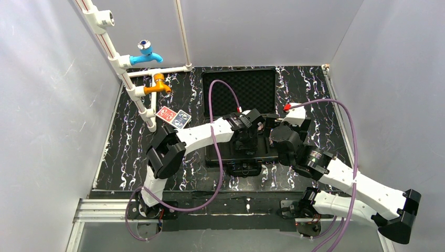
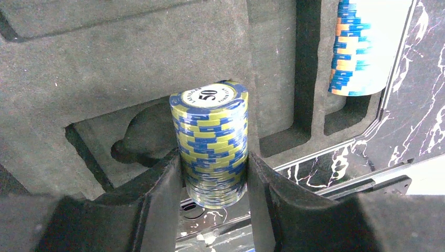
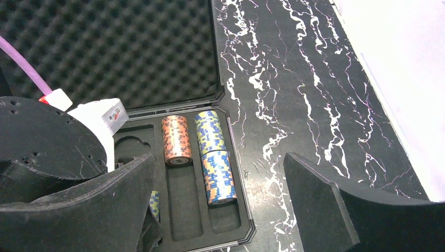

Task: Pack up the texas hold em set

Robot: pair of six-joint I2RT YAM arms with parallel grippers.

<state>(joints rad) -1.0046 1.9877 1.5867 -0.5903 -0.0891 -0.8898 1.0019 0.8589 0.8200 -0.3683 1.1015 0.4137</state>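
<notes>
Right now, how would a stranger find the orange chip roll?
Start at the open black case on the marbled table. In its slotted tray, near the foam lid, lies the orange roll. The two rolls in the slot beside it are blue and yellow.

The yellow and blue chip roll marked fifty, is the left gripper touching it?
Touching. The left wrist view shows the left gripper with both fingers pressed against opposite sides of the chip roll, no gap.

Lighting was bright and even; glare bleached the far chip roll point(image 2: 367, 52); wrist-view foregrounds looked perhaps soft.
</notes>
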